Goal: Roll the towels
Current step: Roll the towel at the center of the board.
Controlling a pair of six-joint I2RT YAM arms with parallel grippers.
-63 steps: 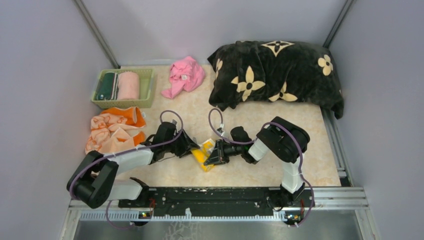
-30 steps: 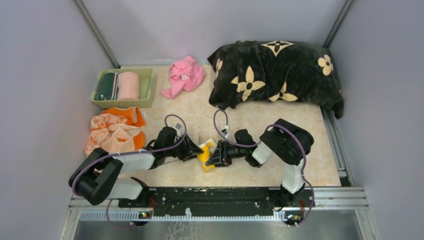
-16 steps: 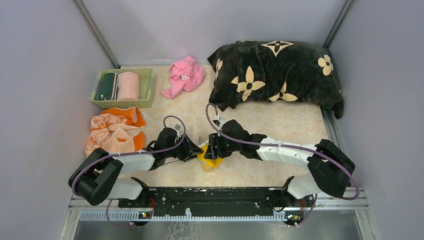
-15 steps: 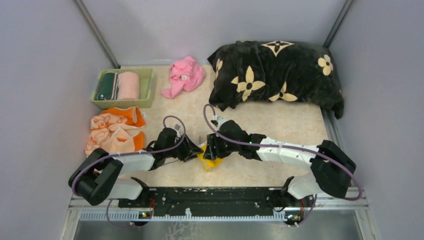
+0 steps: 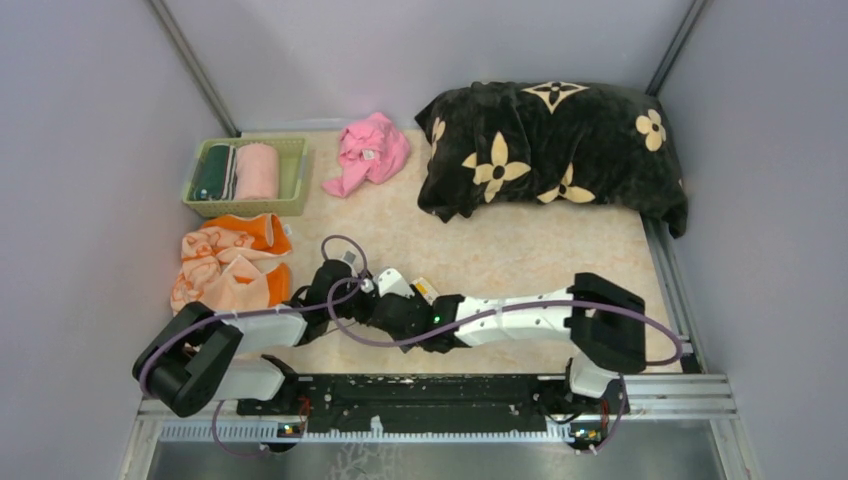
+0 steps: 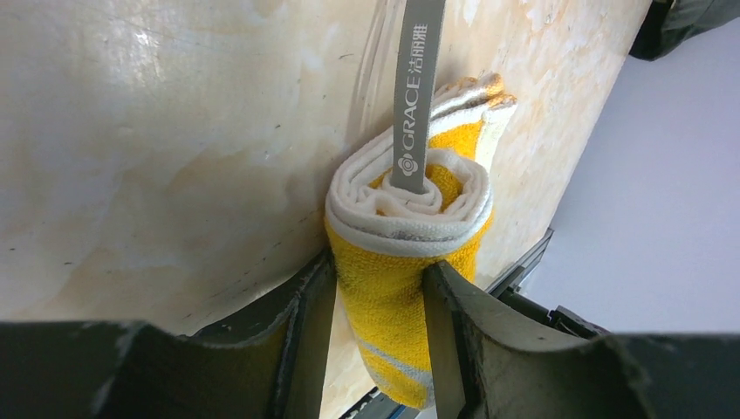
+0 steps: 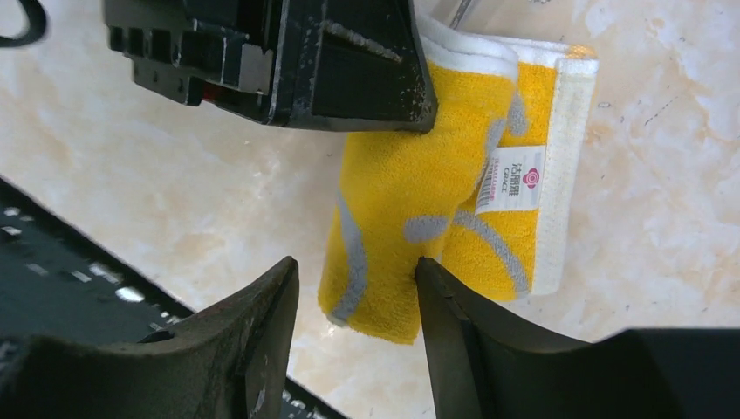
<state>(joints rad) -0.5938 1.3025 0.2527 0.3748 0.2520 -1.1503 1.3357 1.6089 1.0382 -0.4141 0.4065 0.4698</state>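
The yellow towel (image 6: pixel 406 218), grey-patterned and white-edged, sits partly rolled at six o'clock seen from above. The peach-and-orange towel (image 5: pixel 230 262) lies crumpled at its nine o'clock.

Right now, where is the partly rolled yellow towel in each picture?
Top external: partly rolled yellow towel near centre, mostly hidden under the arms.
Left wrist: centre, pinched in the left gripper.
Right wrist: centre right, below that gripper's black body.
Shared landmark: the left gripper, clamped on it.
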